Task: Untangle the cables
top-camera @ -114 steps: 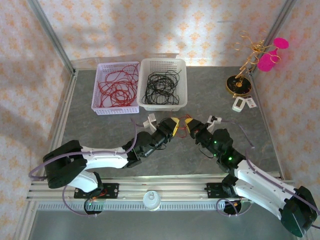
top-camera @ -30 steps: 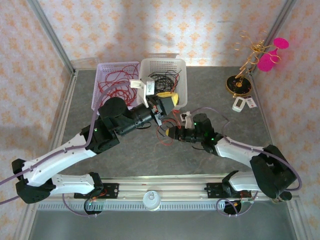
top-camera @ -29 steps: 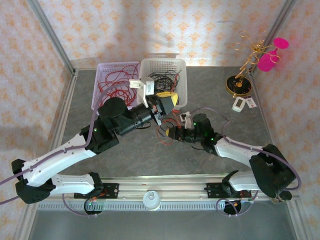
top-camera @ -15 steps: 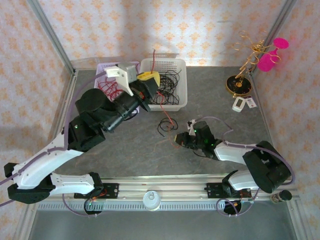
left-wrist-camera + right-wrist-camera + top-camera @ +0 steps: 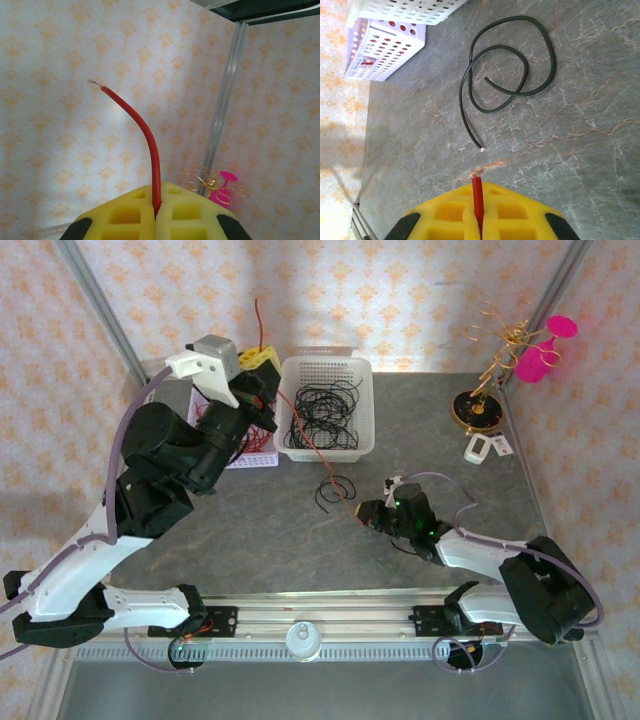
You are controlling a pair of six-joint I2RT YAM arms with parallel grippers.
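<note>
One red cable (image 5: 305, 437) runs taut from my raised left gripper (image 5: 258, 366) down to my right gripper (image 5: 363, 512) low over the table. The left gripper (image 5: 156, 212) is shut on it, and a red tail (image 5: 150, 145) curves up past the yellow pads. The right gripper (image 5: 479, 215) is shut on the red cable's other end (image 5: 477, 192), whose frayed tip just clears the pads. A loose black cable (image 5: 335, 490) lies coiled on the table just ahead of the right gripper, and the right wrist view shows its loops (image 5: 512, 92).
A white basket (image 5: 325, 368) holding black cables stands at the back. A lavender basket (image 5: 262, 455) with red cables sits beside it, partly behind my left arm. A gold wire stand (image 5: 492, 360) with pink pieces and a small white device (image 5: 487, 447) are at the back right.
My left arm has risen and swung back-left, drawing the red cable straight and free of the black one. My right gripper has shut on the red cable's end and come down low.
</note>
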